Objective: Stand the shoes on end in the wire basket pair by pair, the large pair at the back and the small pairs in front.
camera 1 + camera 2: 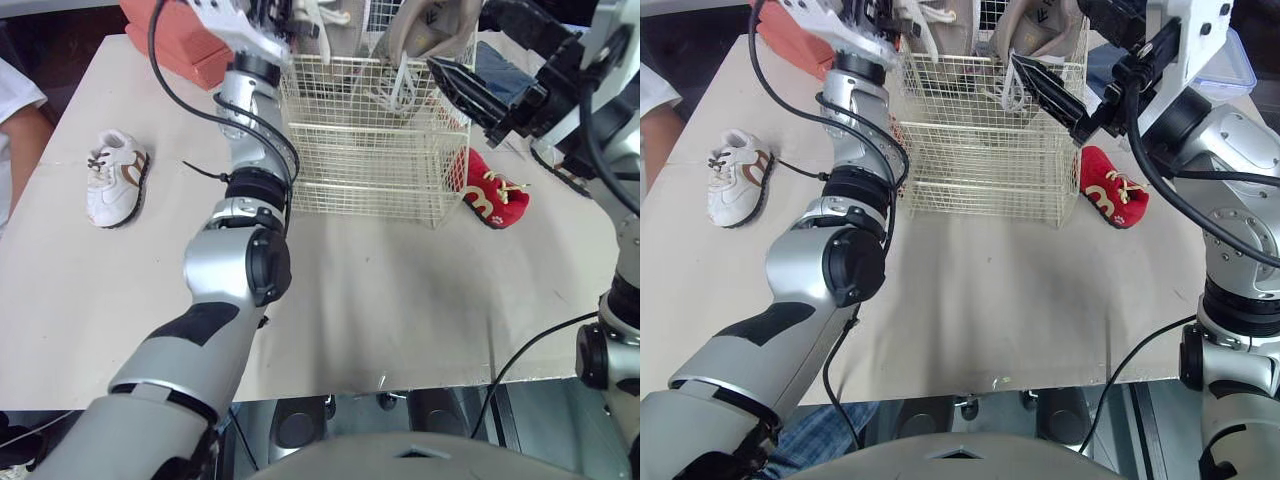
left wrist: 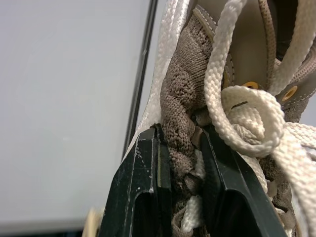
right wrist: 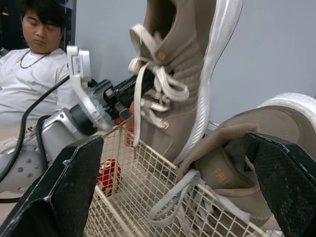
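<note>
A large tan shoe (image 3: 182,74) with white laces hangs toe-down over the back of the wire basket (image 1: 370,150). My left gripper (image 2: 180,133) is shut on its laced front, high at the basket's back left corner (image 1: 250,25). The second large tan shoe (image 3: 247,163) leans inside the basket at the back right. My right gripper (image 3: 175,143) is open just beside the basket's right rear corner (image 1: 455,85), its fingers spread wide facing both shoes. A small white shoe (image 1: 115,178) lies on the table to the left. Right of the basket lies a small red shoe (image 1: 493,195).
A red box (image 1: 175,40) sits at the table's back left, behind my left arm. A person (image 3: 29,64) in a white shirt sits at the table's left side. A clear plastic container (image 1: 1230,70) stands at the back right. The table (image 1: 400,300) is bare in front of the basket.
</note>
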Controlling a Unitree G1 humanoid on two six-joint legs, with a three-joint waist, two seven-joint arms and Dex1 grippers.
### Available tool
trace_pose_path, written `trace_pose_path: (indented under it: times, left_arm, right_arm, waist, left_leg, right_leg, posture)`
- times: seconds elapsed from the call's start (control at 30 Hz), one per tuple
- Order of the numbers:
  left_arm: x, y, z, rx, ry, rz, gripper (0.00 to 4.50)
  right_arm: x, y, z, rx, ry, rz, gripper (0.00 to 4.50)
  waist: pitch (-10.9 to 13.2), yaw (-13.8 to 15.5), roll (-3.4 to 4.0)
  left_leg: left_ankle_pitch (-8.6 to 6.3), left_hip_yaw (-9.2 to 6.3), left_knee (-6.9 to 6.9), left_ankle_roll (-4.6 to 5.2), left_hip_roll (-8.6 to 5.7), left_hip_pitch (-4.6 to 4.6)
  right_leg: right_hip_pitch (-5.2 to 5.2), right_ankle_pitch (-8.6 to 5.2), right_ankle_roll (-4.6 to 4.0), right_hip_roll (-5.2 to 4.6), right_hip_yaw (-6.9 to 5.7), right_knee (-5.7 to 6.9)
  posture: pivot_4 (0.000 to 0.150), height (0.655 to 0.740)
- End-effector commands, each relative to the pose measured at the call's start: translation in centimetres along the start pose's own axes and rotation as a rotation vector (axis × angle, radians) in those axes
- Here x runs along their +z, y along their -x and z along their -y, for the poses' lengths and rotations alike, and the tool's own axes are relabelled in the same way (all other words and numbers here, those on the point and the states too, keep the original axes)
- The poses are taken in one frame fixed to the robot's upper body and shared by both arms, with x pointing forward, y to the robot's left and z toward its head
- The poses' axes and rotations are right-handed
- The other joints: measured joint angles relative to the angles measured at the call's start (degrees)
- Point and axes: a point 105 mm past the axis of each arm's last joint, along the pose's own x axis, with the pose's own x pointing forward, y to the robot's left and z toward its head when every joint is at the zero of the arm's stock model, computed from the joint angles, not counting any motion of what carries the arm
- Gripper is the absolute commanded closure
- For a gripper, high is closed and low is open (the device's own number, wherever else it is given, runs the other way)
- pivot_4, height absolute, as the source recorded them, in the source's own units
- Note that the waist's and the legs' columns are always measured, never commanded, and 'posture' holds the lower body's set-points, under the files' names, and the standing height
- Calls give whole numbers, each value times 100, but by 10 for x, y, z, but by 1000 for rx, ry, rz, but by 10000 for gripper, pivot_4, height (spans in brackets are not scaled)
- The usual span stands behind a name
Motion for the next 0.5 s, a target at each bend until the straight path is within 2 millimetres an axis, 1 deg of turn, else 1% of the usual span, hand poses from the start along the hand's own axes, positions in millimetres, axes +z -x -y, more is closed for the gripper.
trace_pose_path:
  times: [0.03, 0.2, 0.3, 0.5]
  left_arm:
    - [2, 2, 4, -42, -71, -10, 40165]
    - [-13, 13, 3, -39, -69, -86, 40165]
    - [-21, 22, -3, 0, -51, -128, 40165]
    - [-36, 34, -5, 31, -25, -210, 40165]
  right_arm:
    - [14, 4, 1, -15, 37, 36, 0]
    - [15, 4, 3, -21, 41, 36, 0]
    - [17, 3, 5, -34, 48, 46, 0]
    - [19, 1, 7, -46, 46, 64, 0]
  waist:
    - [0, 7, 0]
    - [-3, 2, 4]
    - [-6, 1, 9]
    - [-26, -4, 39]
  left_leg:
    - [0, 0, 1, 0, 0, 1]
    - [0, 0, 2, 0, 4, 9]
    - [0, 0, 2, 0, 6, 11]
    - [0, 7, 2, 0, 6, 18]
  right_leg:
    - [2, 0, 0, 0, 0, 0]
    - [7, 0, 0, -2, 3, 5]
    - [7, 0, 0, -1, 5, 6]
    - [8, 0, 0, -1, 13, 9]
  posture:
    - [1500, 6860]
    - [1500, 6860]
    - [1500, 6860]
    - [1500, 6860]
